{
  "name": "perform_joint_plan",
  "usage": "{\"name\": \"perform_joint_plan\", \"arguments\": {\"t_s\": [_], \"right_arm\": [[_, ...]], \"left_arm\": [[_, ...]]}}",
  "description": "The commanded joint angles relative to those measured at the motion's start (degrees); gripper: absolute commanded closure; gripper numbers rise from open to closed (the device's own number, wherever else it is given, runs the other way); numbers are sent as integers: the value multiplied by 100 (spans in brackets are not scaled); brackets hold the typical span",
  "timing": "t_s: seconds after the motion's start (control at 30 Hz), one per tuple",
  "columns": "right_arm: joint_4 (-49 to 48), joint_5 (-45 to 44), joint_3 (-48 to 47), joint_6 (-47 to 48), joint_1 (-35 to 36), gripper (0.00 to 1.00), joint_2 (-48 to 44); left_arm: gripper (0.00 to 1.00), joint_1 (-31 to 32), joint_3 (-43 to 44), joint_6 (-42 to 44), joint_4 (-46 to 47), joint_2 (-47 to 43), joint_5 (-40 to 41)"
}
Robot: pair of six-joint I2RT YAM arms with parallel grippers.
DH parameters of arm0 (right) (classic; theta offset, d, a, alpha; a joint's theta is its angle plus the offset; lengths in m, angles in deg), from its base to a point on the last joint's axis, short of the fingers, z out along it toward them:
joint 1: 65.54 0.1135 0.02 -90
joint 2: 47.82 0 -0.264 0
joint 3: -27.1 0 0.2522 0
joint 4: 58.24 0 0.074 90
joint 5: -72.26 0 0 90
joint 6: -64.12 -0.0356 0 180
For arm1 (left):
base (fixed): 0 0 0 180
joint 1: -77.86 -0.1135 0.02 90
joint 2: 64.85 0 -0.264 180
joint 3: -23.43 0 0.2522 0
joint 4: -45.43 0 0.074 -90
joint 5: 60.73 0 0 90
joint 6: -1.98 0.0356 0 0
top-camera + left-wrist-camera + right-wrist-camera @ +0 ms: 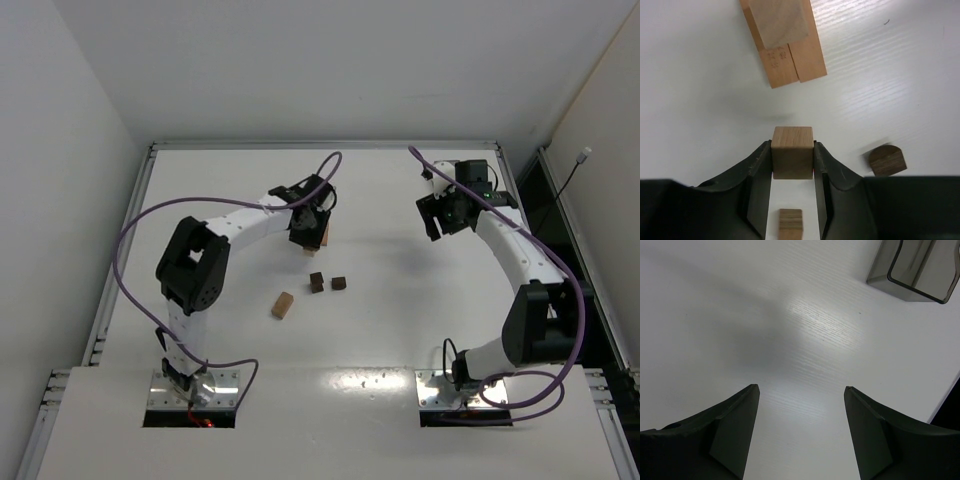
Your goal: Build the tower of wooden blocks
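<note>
Barely begun, we judge; our left gripper [792,149] clamps a tan cube [792,165] near the wood block tower [785,45], tan pieces only; right gripper [801,387] jaws stand apart, empty; dark blocks [316,281] lie loose.

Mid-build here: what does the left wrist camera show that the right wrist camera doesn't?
Left wrist only: the left gripper shut on a tan cube, the tan blocks of the tower just ahead, a dark brown block on the table to the right, and a small tan block low in the frame between the jaws. Right wrist only: the right gripper open and empty, with a corner of the dark translucent tray at upper right. Both: only the white table.
</note>
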Motion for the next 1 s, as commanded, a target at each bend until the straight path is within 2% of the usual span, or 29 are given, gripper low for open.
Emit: {"name": "perform_joint_plan", "arguments": {"t_s": [0.0, 0.17, 0.47, 0.97], "right_arm": [[-90, 82, -51, 6, -29, 34, -106], [-90, 82, -51, 6, -29, 34, -159], [-90, 29, 55, 6, -29, 34, -159], [-90, 82, 3, 6, -29, 34, -53]], "left_arm": [[100, 127, 242, -960, -356, -142, 394], [100, 127, 454, -1215, -305, 192, 307], [100, 127, 1156, -1155, -278, 711, 368], [100, 127, 1157, -1049, -59, 1028, 605]]}}
